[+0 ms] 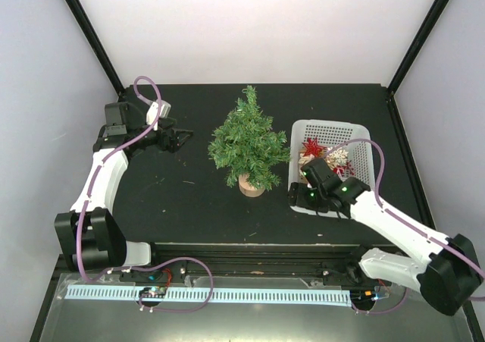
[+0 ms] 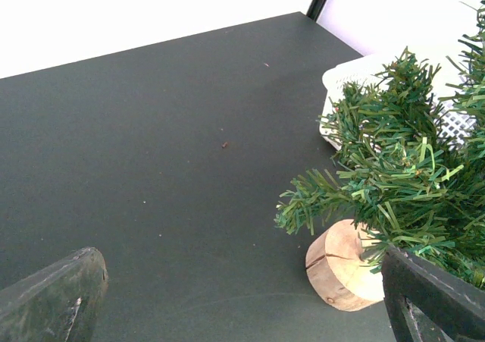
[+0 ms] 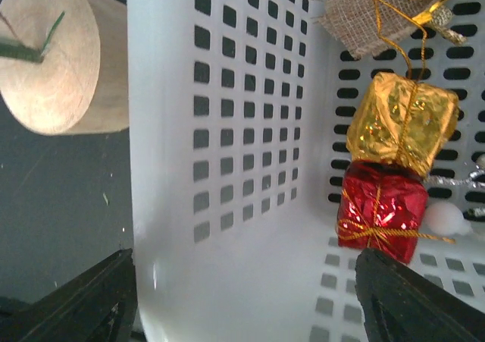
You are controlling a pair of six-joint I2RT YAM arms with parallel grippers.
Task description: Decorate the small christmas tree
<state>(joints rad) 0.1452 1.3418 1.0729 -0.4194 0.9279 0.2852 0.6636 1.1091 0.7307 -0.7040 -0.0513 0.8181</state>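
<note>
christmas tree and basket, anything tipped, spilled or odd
Nothing stands out: the small christmas tree stands upright on its wooden base, and the ornaments lie inside the white basket.

We find no text, label, brand, number or sign that can be read in any view. The white basket [image 3: 227, 130], the gold foil parcel [image 3: 402, 122], the red foil parcel [image 3: 379, 205] and the wooden base [image 3: 53, 61] of the small christmas tree [image 1: 248, 146] all show us plain surfaces.
</note>
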